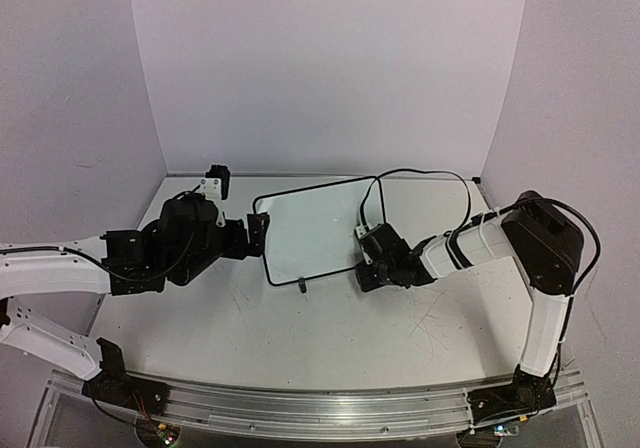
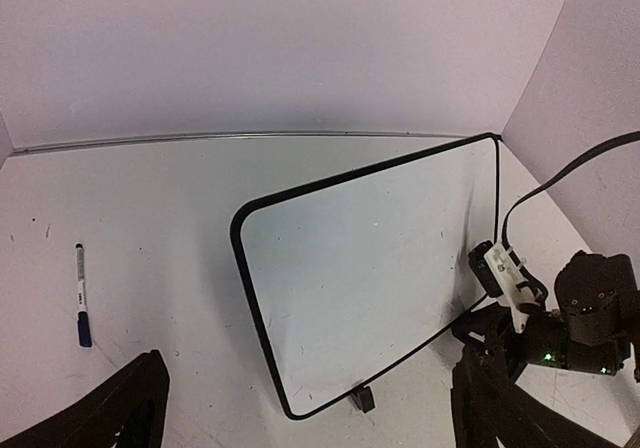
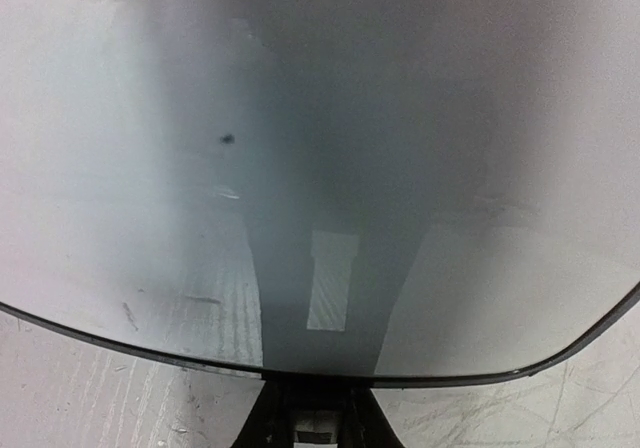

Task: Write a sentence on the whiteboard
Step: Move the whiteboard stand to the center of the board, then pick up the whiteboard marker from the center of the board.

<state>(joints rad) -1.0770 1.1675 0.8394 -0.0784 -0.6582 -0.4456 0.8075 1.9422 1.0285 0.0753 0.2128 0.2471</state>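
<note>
Right tool [image 1: 364,273] pinches the blank whiteboard [image 1: 315,230] by its near edge to steady it. Left tool [image 1: 258,236] is open and empty. Marker [image 2: 80,295] lies toward the desk's left edge.

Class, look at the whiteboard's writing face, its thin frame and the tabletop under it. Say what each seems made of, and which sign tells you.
The whiteboard's face looks like a glossy coated or laminated sheet: it mirrors a dark shape. Its frame looks like matte black plastic, perhaps painted metal. The tabletop seems to be white laminate, dull and scratched.
</note>
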